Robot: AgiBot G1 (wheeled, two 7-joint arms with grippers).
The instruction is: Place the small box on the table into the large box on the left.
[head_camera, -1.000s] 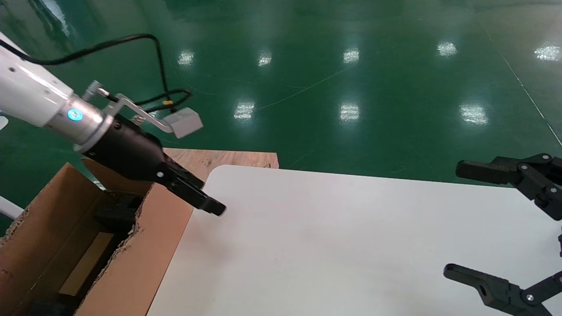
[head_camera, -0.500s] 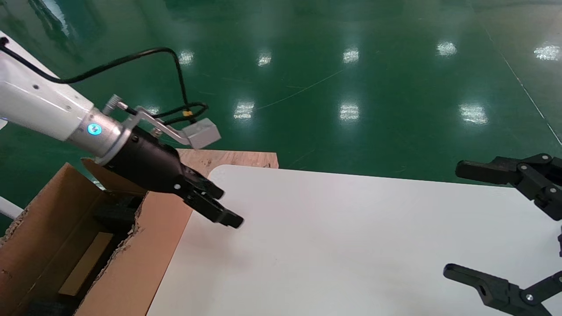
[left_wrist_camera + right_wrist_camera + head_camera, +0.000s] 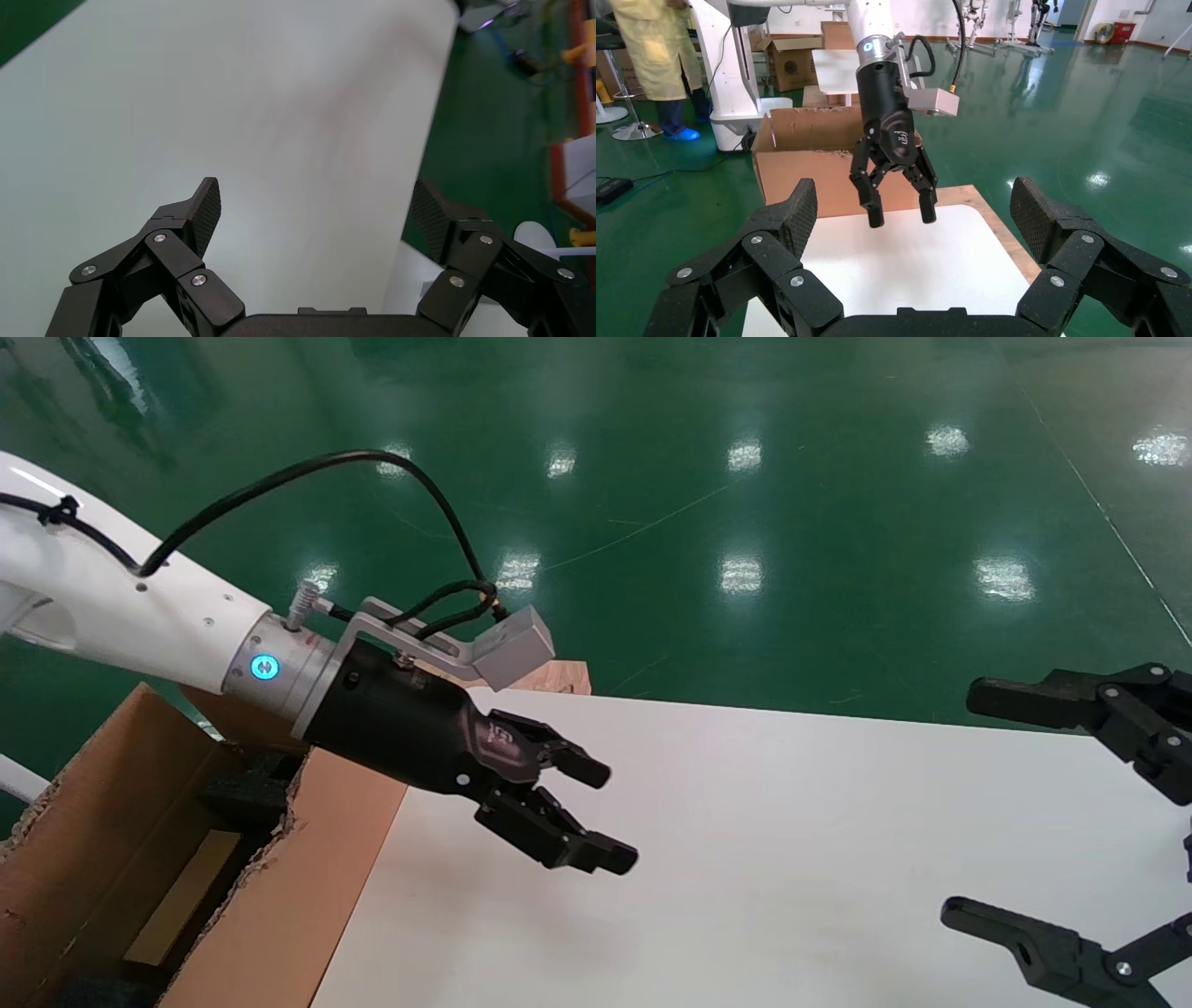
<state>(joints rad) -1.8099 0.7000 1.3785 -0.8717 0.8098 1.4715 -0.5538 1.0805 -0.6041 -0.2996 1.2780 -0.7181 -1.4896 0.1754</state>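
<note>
Jaws of the left gripper (image 3: 579, 817) stand spread and empty above the counter (image 3: 792, 859), just beside the large box (image 3: 279, 896). The right gripper (image 3: 1071, 822) idles, spread wide, far across the counter from that carton. A pale brown panel deep inside the carton may be the small box (image 3: 182, 896); shadow hides its edges. If so, backing the arm clear without snagging the ragged flap suffices.

Your left arm (image 3: 112, 607) is glossy white, ending in a silver collar (image 3: 279, 674) with a glowing blue ring light. A black cable (image 3: 307, 472) loops to a grey camera block (image 3: 514, 647) on a metal bracket. The left tool (image 3: 582, 817) is matte black, with silver screws at its linkage joints and textured pads (image 3: 207, 210). The right tool (image 3: 978, 803) is the same black.
</note>
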